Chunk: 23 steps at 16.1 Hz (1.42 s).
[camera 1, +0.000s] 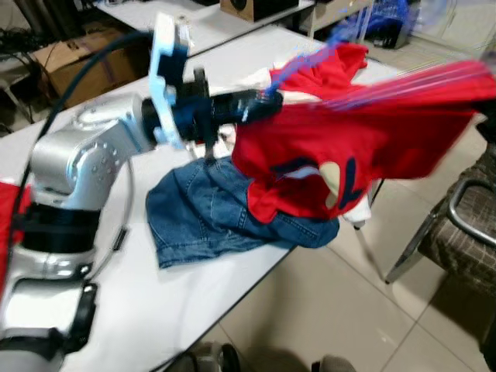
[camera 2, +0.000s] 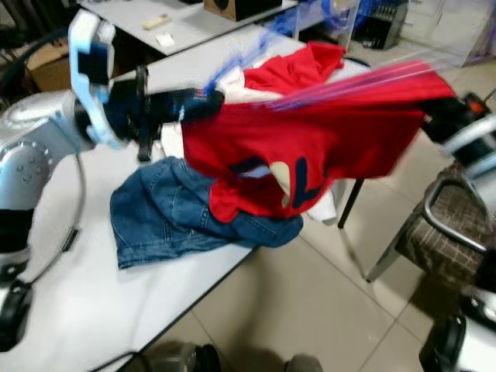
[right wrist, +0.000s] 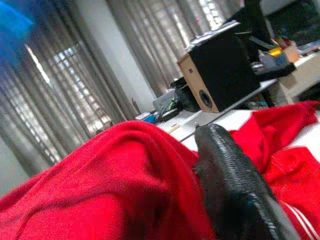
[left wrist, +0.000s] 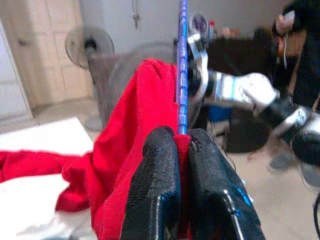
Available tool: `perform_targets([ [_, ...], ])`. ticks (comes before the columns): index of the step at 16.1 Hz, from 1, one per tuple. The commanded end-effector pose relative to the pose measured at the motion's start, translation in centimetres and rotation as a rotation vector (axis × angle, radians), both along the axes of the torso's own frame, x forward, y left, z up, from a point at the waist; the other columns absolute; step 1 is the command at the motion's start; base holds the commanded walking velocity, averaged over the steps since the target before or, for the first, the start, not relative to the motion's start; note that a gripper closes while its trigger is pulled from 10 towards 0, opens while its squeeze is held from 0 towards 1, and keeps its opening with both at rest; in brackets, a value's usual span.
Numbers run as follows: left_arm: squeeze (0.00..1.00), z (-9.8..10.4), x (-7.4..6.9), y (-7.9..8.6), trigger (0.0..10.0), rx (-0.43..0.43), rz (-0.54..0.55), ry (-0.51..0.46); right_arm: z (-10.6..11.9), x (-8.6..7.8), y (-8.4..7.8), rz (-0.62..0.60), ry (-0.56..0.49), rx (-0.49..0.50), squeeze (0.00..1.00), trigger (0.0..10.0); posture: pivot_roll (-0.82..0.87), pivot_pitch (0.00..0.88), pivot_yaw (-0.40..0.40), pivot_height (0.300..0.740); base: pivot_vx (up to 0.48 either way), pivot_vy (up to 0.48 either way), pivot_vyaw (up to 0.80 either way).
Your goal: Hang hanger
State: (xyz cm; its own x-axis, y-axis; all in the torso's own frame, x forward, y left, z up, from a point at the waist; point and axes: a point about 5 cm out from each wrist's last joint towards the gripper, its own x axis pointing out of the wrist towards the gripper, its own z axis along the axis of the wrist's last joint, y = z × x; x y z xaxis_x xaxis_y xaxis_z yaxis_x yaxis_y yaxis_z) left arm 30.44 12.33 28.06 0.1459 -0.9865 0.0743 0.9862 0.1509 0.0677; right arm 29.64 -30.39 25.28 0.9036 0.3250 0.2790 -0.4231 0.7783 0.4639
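A red shirt (camera 1: 341, 147) with a dark and cream print hangs stretched in the air past the table's edge, blurred by motion. My left gripper (left wrist: 182, 142) is shut on the shirt's cloth and on the thin blue hanger (left wrist: 182, 65), which rises straight out from between the fingers. From the head, the left gripper (camera 1: 260, 105) sits at the shirt's left end and the blue hanger (camera 1: 310, 58) streaks above it. My right gripper (camera 2: 446, 116) holds the shirt's far right end; its black finger (right wrist: 235, 185) presses on red cloth.
Blue jeans (camera 1: 209, 209) lie crumpled on the white table (camera 1: 155, 310) under the shirt. Another red garment (camera 1: 325, 66) lies farther back on the table. A metal-framed chair (camera 1: 465, 225) stands on the tiled floor at the right. A speaker box (right wrist: 220, 75) sits on a far desk.
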Motion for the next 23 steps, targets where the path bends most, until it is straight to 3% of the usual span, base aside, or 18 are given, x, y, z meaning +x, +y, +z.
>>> perform_targets([
  [1,0.0,0.0,0.0,1.7,0.0,0.034,0.051,-0.014,1.1,-1.6,-2.9,-0.141,-0.038,0.053,0.0,0.0,-0.21,0.0,0.114,0.74,0.0,0.0,0.0],
  [5,0.0,-0.9,0.1,2.6,0.0,0.072,0.053,0.008,0.7,-3.5,-4.4,-0.201,-0.023,0.108,0.0,0.0,-0.22,0.0,0.128,0.74,0.0,0.0,0.0],
  [8,0.0,-2.7,0.9,3.7,0.0,0.158,0.165,0.016,0.7,-5.3,-6.3,-0.245,-0.024,0.153,0.0,0.0,-0.21,0.0,0.129,0.74,0.0,0.0,0.0],
  [13,0.0,-4.4,1.3,5.0,0.0,0.293,0.214,-0.019,1.2,-6.7,-8.4,-0.319,-0.026,0.172,0.0,0.0,-0.21,0.0,0.129,0.74,0.0,0.0,0.0],
  [16,0.0,-4.5,1.5,4.7,0.0,0.302,0.209,-0.067,0.6,-6.4,-7.3,-0.283,0.031,0.097,0.0,0.0,-0.21,0.0,0.13,0.74,0.0,0.0,0.0],
  [18,0.0,-4.3,1.7,3.8,0.0,0.292,0.196,-0.093,0.4,-5.5,-5.5,-0.246,0.053,0.046,0.0,0.0,-0.21,0.0,0.132,0.74,0.0,0.0,0.0],
  [20,0.0,-4.0,1.7,2.3,0.0,0.268,0.173,-0.103,0.6,-4.7,-2.6,-0.15,0.043,-0.018,0.0,0.0,-0.21,0.0,0.135,0.74,0.0,0.0,0.0],
  [22,0.0,-3.8,1.9,2.4,0.0,0.275,0.191,-0.115,0.2,-4.8,-1.9,-0.126,0.059,-0.065,0.0,1.4,-0.21,0.0,0.135,0.74,0.0,0.0,0.0],
  [23,0.0,-3.5,2.0,2.8,0.0,0.306,0.187,-0.128,-0.8,-5.1,-2.1,-0.136,0.126,-0.125,0.0,10.0,-0.21,0.0,0.135,0.74,0.0,0.0,0.0],
])
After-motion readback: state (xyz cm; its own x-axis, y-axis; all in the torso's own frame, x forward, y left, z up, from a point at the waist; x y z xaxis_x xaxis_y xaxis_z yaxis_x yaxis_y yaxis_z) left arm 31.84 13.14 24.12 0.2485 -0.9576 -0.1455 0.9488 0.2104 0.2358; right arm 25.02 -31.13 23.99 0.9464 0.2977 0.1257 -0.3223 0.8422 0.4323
